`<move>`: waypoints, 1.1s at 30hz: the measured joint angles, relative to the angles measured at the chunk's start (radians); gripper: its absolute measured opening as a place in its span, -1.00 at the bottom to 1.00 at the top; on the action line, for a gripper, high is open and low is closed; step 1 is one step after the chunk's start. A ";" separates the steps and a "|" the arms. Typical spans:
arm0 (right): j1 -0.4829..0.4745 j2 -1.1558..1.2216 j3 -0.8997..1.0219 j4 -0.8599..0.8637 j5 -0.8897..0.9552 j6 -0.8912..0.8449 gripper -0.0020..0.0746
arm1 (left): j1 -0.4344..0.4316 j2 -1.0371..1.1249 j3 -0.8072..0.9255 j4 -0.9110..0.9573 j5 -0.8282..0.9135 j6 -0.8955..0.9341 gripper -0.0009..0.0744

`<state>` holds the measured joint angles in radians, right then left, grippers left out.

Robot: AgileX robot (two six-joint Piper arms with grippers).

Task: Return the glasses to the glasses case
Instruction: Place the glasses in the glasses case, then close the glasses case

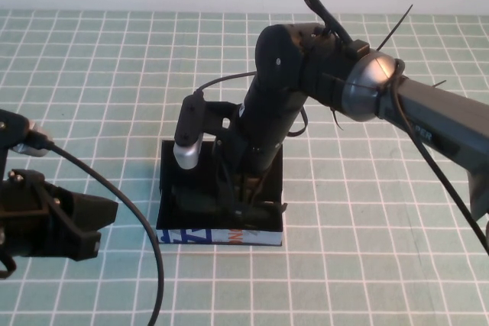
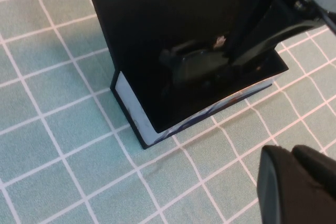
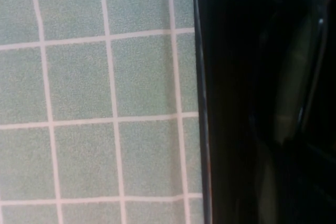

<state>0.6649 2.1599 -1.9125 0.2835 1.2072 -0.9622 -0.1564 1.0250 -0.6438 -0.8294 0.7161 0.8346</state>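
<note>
The left claw [image 1: 80, 227] hovers well above the counter [image 1: 92, 59], left of the glasses case [image 1: 221, 236], fingers together. The right claw [image 1: 244, 200] reaches down inside the open case, where the glasses [image 2: 197, 66] lie; its grip I cannot tell.

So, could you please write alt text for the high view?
The right gripper reaches down into the open glasses case on a green grid table, apparently at the glasses. The left gripper hovers left of the case.
</note>
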 joint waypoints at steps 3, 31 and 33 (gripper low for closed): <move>0.000 0.000 0.000 0.000 -0.013 0.000 -0.60 | 0.000 0.000 0.000 0.000 0.000 -0.001 -0.97; -0.134 -0.028 -0.155 0.003 -0.165 0.518 -0.98 | -0.462 0.443 -0.001 -0.030 -0.433 -0.002 -0.97; -0.149 -0.015 -0.155 0.044 -0.129 0.508 -0.98 | -0.476 0.489 -0.001 -0.038 -0.495 -0.002 -0.97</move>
<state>0.5155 2.1449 -2.0680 0.3278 1.0780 -0.4542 -0.6328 1.5139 -0.6445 -0.8676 0.2214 0.8325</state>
